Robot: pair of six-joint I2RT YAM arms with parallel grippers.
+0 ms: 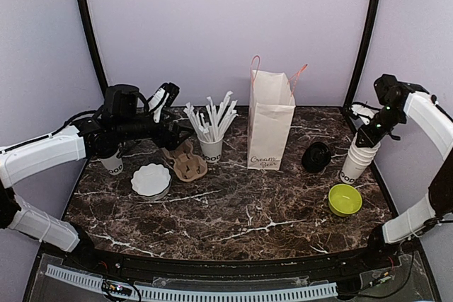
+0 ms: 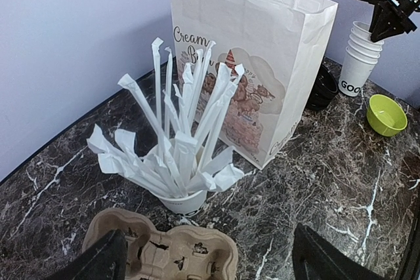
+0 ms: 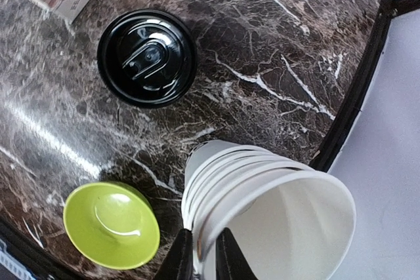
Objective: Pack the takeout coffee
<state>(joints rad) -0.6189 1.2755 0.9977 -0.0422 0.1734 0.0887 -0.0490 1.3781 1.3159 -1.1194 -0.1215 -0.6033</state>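
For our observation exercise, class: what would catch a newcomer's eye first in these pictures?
The tall white paper bag with orange handles stands at mid-table, and left of it is a bristling cup of wrapped straws. At the far right, the right gripper pinches the top rim of a stack of white cups.

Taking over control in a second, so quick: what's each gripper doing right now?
Left gripper: open, fingers wide apart, holding nothing.
Right gripper: fingers pinched on the rim of the top cup of the stack.
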